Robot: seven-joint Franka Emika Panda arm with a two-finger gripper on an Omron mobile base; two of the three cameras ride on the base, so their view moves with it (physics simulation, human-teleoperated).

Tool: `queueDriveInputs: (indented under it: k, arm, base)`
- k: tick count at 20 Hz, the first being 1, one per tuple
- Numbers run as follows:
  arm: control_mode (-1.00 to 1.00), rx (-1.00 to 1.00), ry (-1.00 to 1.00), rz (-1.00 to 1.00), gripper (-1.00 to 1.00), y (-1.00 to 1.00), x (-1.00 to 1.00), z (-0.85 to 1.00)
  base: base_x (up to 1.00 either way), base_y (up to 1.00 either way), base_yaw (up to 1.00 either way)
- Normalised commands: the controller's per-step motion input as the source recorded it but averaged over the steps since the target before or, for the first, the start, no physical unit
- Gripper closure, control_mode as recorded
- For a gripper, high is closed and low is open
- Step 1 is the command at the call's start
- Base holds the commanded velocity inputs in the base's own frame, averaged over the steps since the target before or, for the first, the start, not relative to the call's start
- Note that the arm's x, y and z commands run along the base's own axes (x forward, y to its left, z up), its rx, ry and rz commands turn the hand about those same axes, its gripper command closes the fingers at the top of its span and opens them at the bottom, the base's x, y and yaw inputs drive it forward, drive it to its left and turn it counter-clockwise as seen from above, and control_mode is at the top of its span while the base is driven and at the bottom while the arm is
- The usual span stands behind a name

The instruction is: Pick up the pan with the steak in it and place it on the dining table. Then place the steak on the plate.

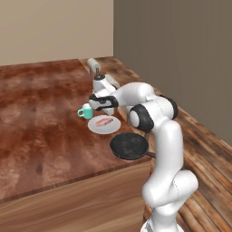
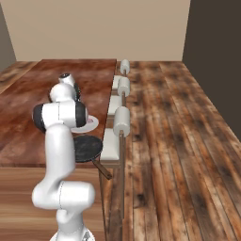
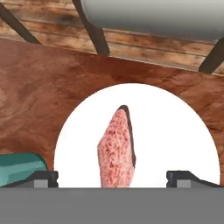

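Note:
The steak (image 3: 116, 151), a pinkish-red slab, lies on the white plate (image 3: 175, 127) on the dining table (image 1: 41, 122). My gripper (image 3: 113, 179) hangs just above it, open, with its two fingertips (image 3: 43, 178) wide apart on either side of the meat and touching nothing. From the left base view the steak (image 1: 104, 121) rests on the plate (image 1: 96, 128) below the gripper (image 1: 103, 110). The black pan (image 1: 129, 146) sits empty near the table's front right corner, beside the plate. In the right base view the pan (image 2: 87, 148) has its wooden handle pointing off the table edge.
A teal mug (image 1: 85, 111) stands just left of the plate, close to the hand, and shows again as the mug (image 3: 22, 166). Stools (image 2: 122, 120) with grey cushions line the table's right side. Plank floor lies beyond them.

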Motion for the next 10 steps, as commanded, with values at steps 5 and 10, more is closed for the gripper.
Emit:
queueDriveInputs:
  k: [5, 10]
  arm:
    - [-1.0, 0.05, 0.15, -0.05, -1.0, -0.34, -0.55, 0.4]
    - [-1.0, 0.05, 0.13, -0.01, -1.0, -0.43, -0.84, 0.3]
  base:
    - [0.0, 0.0, 0.0]
    - [0.0, 0.0, 0.0]
